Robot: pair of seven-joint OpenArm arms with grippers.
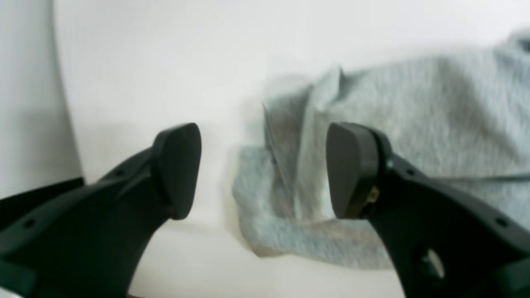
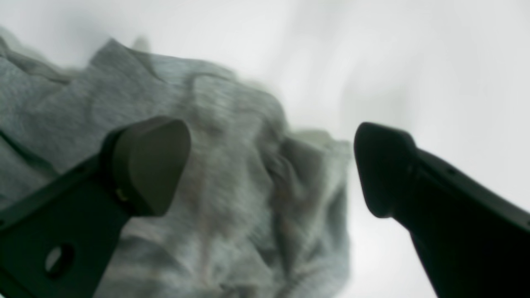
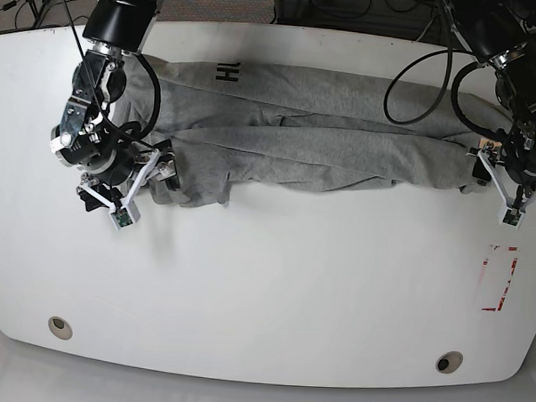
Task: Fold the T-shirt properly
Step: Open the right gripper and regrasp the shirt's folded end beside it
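Note:
The grey T-shirt [image 3: 315, 136] lies bunched in a long, wrinkled band across the far half of the white table [image 3: 273, 290], with black lettering [image 3: 226, 72] at its far left. At the shirt's left end in the base view, my right gripper [image 3: 160, 167] stands open; in the right wrist view the right gripper [image 2: 267, 169] has its jaws wide apart above crumpled cloth [image 2: 232, 178]. My left gripper [image 3: 480, 159] is at the shirt's right end. In the left wrist view the left gripper [image 1: 265, 169] is open, with a folded corner of the shirt [image 1: 290, 198] below the gap, not pinched.
A red-outlined rectangle [image 3: 497, 278] is marked on the table near its right edge. Two round holes [image 3: 60, 327] [image 3: 449, 361] sit by the front edge. Black cables [image 3: 416, 74] hang from the arms over the back of the table.

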